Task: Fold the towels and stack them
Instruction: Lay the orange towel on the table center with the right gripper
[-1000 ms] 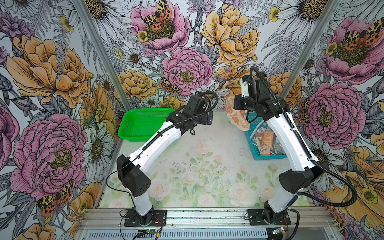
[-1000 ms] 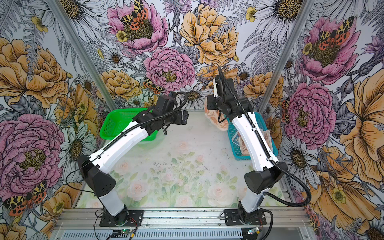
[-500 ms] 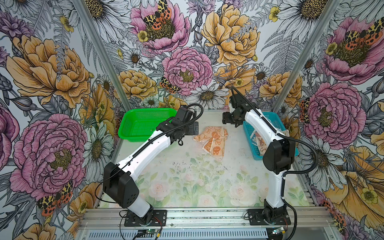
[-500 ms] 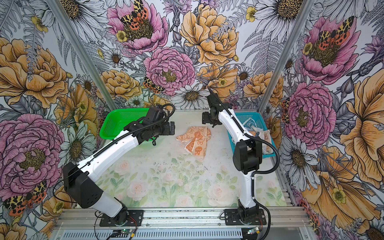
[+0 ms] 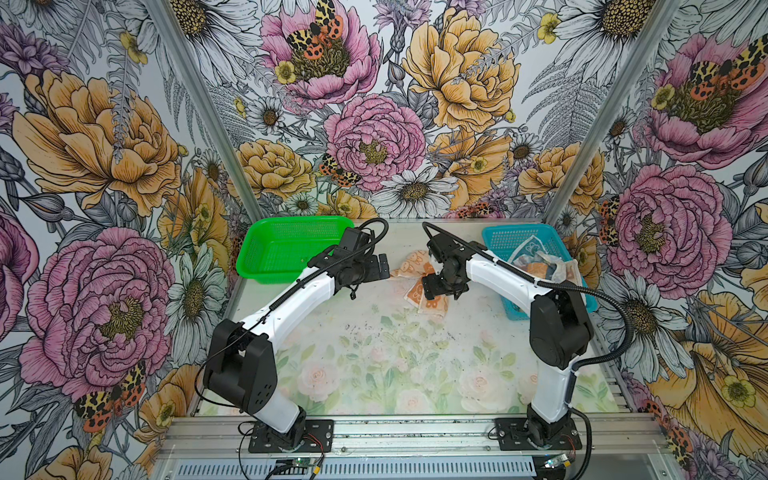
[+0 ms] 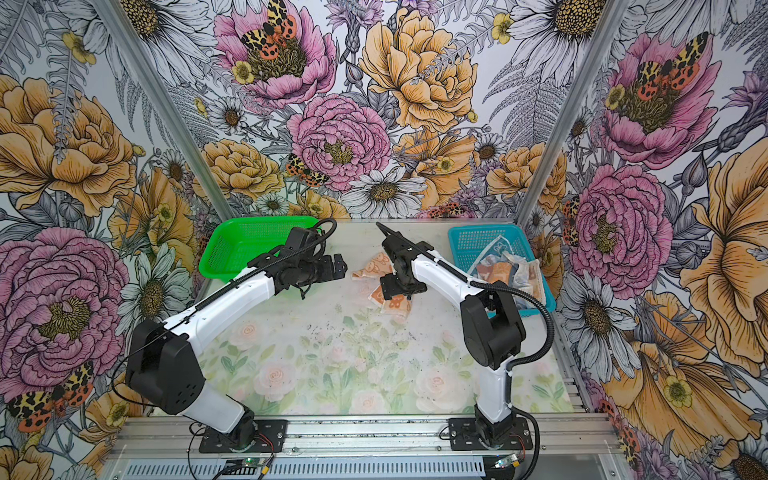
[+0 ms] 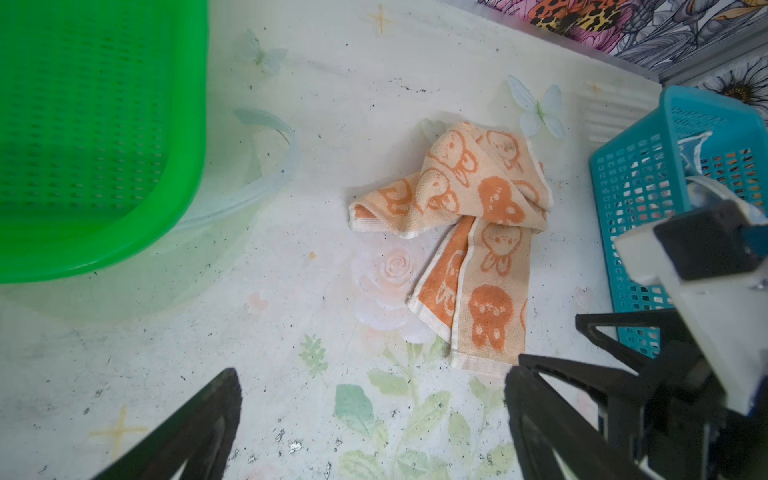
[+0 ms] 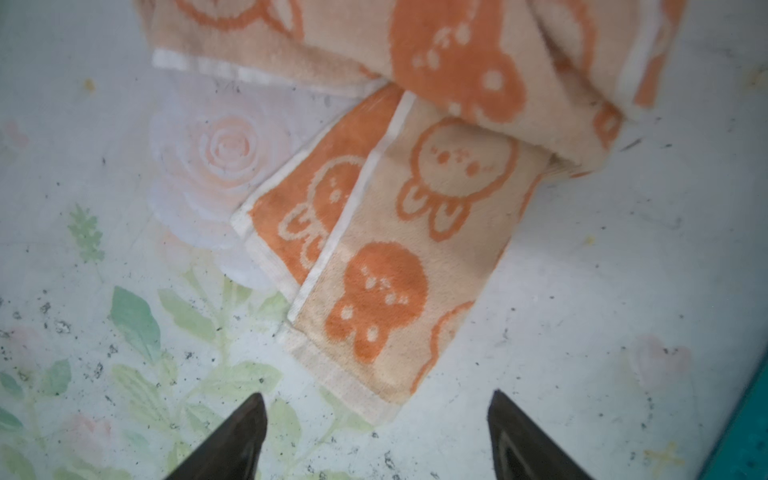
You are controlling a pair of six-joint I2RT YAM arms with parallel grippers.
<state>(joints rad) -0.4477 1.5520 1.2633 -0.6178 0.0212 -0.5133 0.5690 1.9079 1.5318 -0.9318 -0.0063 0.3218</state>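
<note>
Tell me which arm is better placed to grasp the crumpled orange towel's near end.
Right, probably. The open right gripper hovers at that end of the orange rabbit towel; the open left gripper stands aside, nearer the green basket.

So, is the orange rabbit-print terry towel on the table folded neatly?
No: the orange rabbit-print terry towel lies crumpled, twisted over itself.

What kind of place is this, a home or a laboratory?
Probably a robot test cell, not a home: two arms bolted to an aluminium rail, flower-printed panels closing in a small table, and a towel and green basket as props.
</note>
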